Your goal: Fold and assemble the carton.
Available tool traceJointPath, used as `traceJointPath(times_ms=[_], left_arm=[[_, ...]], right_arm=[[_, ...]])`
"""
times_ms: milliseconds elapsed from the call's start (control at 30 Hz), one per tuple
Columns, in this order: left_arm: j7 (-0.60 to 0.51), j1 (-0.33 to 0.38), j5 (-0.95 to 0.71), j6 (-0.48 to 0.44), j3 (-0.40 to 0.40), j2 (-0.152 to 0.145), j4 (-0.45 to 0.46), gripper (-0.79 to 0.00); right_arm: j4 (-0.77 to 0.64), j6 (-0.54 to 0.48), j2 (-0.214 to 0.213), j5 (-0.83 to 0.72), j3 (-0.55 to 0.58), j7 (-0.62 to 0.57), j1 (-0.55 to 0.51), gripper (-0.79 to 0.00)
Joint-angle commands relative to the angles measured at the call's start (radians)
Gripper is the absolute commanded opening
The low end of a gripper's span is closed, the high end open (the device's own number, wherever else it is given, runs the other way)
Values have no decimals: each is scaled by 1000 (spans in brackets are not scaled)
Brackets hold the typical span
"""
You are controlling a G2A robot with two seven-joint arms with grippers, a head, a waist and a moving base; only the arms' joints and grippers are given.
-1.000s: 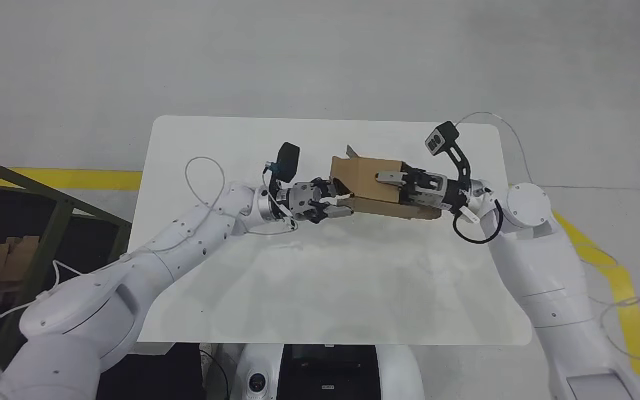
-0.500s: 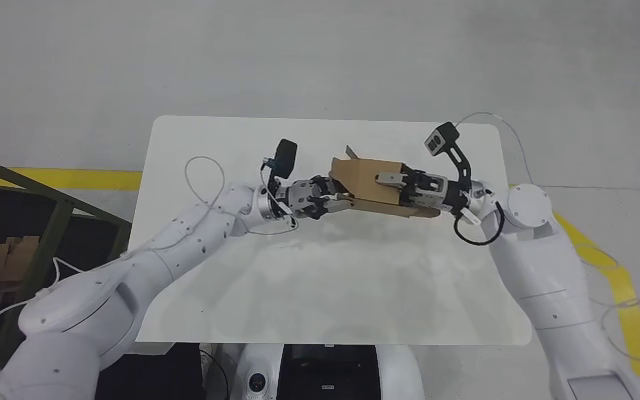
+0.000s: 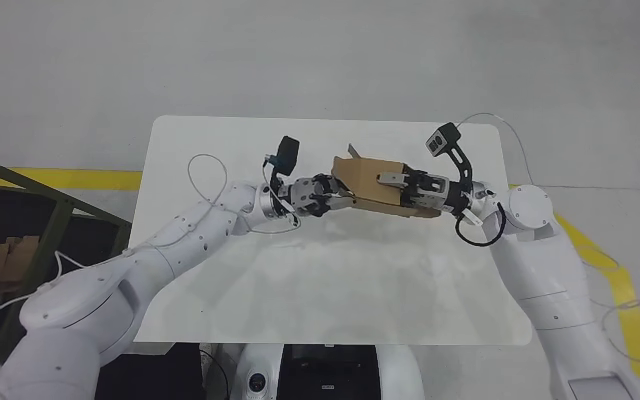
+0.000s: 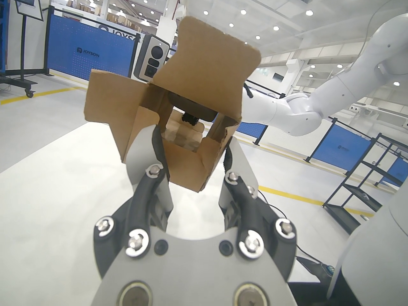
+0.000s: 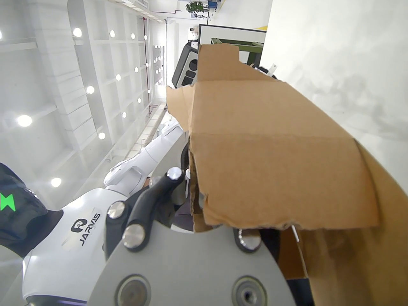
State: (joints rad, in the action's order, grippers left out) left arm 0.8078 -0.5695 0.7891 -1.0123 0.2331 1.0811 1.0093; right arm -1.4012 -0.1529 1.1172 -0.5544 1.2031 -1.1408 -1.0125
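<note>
The brown carton (image 3: pixel 372 172) hangs above the white table (image 3: pixel 300 290), between my two arms, with its end flaps still open. My left gripper (image 3: pixel 338 198) is at the carton's left end. In the left wrist view the left gripper (image 4: pixel 191 141) is part open across the lower corner of the open carton (image 4: pixel 207 71), one finger against each side wall. My right gripper (image 3: pixel 388 184) is shut on the carton's right side, one finger lying on its top panel. In the right wrist view the carton (image 5: pixel 271 148) hides most of the right gripper's fingers (image 5: pixel 180 160).
A green metal rack (image 3: pixel 40 215) holding boxes stands off the table's left side. Yellow floor lines run past both table ends. The table surface in front of the arms is bare white.
My left gripper has edged slightly closer onto the carton's left end. The carton and the right arm have hardly shifted.
</note>
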Motion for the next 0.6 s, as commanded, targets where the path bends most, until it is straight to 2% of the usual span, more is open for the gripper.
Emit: traceJointPath(times_ms=[0, 300, 567], left_arm=[[0, 3, -14, 0, -6, 1, -3, -434], [0, 19, -94, 0, -44, 6, -21, -471], [0, 26, -114, 0, -63, 0, -7, -465]], right_arm=[[-1, -1, 0, -2, 0, -1, 0, -785], [-7, -3, -2, -3, 6, -2, -6, -785], [-4, -1, -3, -8, 4, -1, -5, -785]])
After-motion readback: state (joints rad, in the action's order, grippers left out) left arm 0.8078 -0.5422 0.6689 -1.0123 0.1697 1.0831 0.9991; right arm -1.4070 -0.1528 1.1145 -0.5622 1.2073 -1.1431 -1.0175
